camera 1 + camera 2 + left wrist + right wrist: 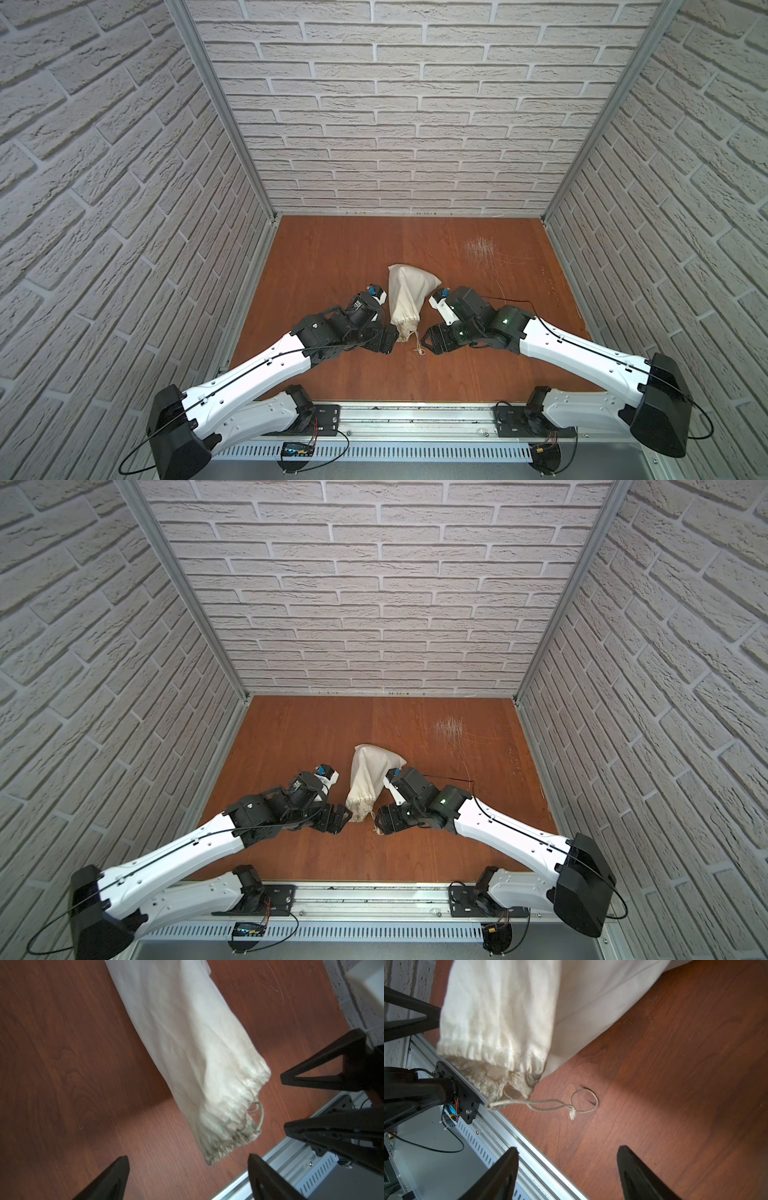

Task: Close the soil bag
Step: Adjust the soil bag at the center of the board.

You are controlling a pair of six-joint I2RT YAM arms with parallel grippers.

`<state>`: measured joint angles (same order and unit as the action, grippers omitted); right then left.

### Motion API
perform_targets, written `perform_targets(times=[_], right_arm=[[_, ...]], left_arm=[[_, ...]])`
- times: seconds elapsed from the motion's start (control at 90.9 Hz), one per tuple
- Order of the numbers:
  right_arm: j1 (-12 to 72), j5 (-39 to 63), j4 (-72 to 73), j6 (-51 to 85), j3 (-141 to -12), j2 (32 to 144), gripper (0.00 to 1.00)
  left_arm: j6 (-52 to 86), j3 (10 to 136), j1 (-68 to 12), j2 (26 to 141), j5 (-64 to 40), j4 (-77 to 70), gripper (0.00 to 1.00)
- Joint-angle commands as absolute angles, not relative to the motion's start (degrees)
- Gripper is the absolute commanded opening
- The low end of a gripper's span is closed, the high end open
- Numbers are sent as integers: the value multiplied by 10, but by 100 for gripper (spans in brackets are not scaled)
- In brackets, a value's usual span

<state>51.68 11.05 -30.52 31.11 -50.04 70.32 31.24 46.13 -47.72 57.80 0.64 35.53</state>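
Left tool (188,1157) and right tool (566,1148) gape empty flanking soil bag (409,293) on scratched wood tabletop (332,257), brick walls (395,124).

Soil bag (187,1047) lies on desk (62,1064), gathered neck w/ cord (260,1113) toward front edge; left gripper (187,1156) fingers (112,1180) spread wide, right gripper (283,1103) parted beside neck.

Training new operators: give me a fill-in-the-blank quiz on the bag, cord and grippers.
1. The neck of the soil bag lies ____ the left gripper and the right gripper.
2. Both grippers' jaws are ____.
3. The cord lies on the table, its end tied in a ____.
Missing: between; open; knot.
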Motion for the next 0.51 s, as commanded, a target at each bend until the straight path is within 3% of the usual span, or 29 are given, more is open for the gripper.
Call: perform_targets(times=[0.0, 0.187, 0.495], right_arm=[[523, 98, -280, 300, -518, 704, 78], [522, 86, -283, 291, -517, 709, 78], [521, 72, -280, 272, -528, 731, 77]], left_arm=[[323, 455, -480, 601, 30, 319, 90], [315, 478, -479, 654, 48, 299, 86], [307, 513, -468, 701, 53, 284, 59]])
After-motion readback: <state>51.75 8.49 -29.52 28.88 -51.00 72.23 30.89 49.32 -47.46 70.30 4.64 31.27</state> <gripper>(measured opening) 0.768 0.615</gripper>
